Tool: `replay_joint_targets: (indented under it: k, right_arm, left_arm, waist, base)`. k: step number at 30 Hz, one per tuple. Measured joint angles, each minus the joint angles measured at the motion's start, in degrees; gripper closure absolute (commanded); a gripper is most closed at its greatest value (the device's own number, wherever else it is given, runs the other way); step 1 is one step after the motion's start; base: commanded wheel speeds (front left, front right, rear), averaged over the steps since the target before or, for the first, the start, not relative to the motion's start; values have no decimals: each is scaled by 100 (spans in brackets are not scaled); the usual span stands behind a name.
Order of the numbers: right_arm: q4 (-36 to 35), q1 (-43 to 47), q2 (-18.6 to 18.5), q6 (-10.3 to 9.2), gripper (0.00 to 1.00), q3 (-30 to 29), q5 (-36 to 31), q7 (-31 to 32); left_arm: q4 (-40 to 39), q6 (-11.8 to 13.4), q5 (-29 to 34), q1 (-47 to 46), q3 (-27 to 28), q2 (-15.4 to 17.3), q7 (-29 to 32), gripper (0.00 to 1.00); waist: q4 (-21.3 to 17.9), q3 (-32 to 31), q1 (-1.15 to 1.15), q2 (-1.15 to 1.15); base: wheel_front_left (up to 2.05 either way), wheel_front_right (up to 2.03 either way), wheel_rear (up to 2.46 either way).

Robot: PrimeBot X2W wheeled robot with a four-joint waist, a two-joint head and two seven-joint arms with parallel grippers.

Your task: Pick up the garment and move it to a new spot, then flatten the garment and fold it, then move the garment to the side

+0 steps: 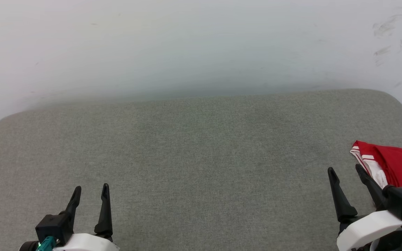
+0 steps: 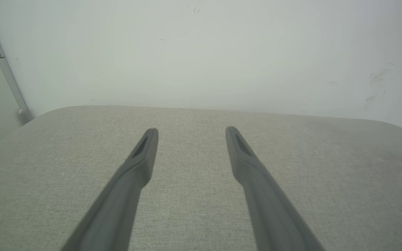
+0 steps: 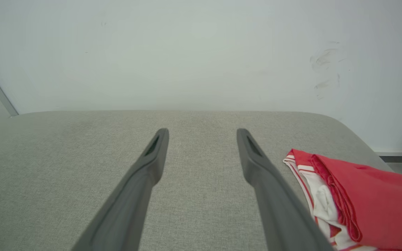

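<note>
The grey fabric-covered table (image 1: pixel 201 146) spreads wide in front of me, bare across its middle. The garment (image 1: pixel 398 164) lies folded at the table's right edge, red cloth folded over a white part with red-white striped trim. It runs out of the head view, so I cannot judge its full long axis; the part I see runs roughly the way my right fingers point. The right gripper (image 1: pixel 345 169) hangs just beside it, fingers (image 3: pixel 267 181) spread apart with nothing between them, and the garment lies off their right side rather than ahead. The left gripper (image 1: pixel 91 187) sits well apart at the opposite end, its fingers (image 2: pixel 134 167) parted and empty too. I judge the garment is already folded and set to the side, so no pickup is needed.
</note>
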Motion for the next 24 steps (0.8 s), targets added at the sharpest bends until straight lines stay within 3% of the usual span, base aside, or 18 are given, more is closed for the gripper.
replay_joint_targets:
  k: [17,18,24]
  right_arm:
    - [44,-59,-3,0,0,9,-55,38]
    - [45,-61,-2,0,100,9,-53,37]
    - [332,73,20,0,100,24,136,70]
  left_arm:
    - [78,30,-22,-85,-22,35,7,0]
    - [80,29,-41,-85,-21,38,7,100]
    - [300,-5,-209,81,-60,-137,68,100]
  waist:
    - [24,16,1,0]
    - [27,13,1,0]
    - [34,18,1,0]
  base:
    - [0,0,0]
    - [0,0,0]
    - [0,0,0]
